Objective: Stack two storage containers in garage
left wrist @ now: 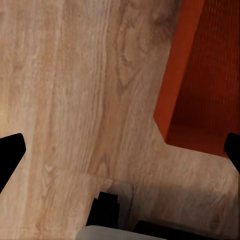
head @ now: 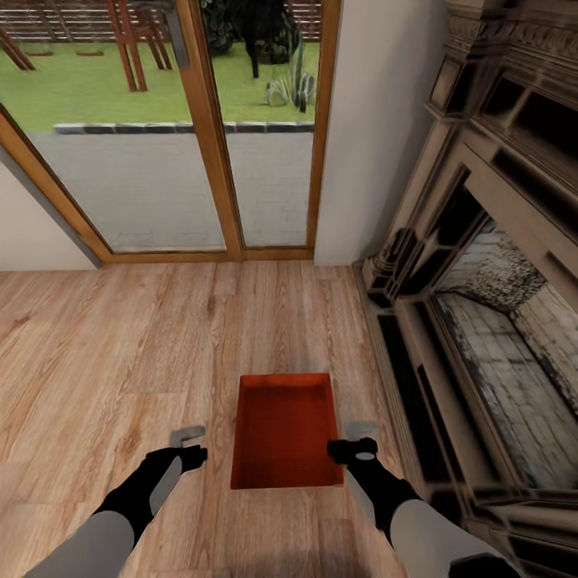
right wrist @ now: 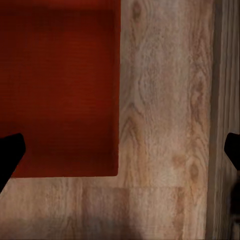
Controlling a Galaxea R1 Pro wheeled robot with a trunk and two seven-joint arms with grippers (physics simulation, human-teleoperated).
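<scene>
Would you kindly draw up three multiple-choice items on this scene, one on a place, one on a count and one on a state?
1. Where does the storage container stand?
A. on the wood plank floor, between the two grippers
B. inside the fireplace
C. outside on the lawn

2. How many red-orange bins show in the head view?
A. three
B. one
C. two

3. What state is the left gripper in?
A. shut on the bin's wall
B. holding a cup
C. open, off the bin

Answers:
1 A: the bin sits on the planks, with the left gripper to one side and the right gripper to the other.
2 B: a single bin lies ahead of the arms.
3 C: bare floor shows between its fingertips in the left wrist view.
</scene>
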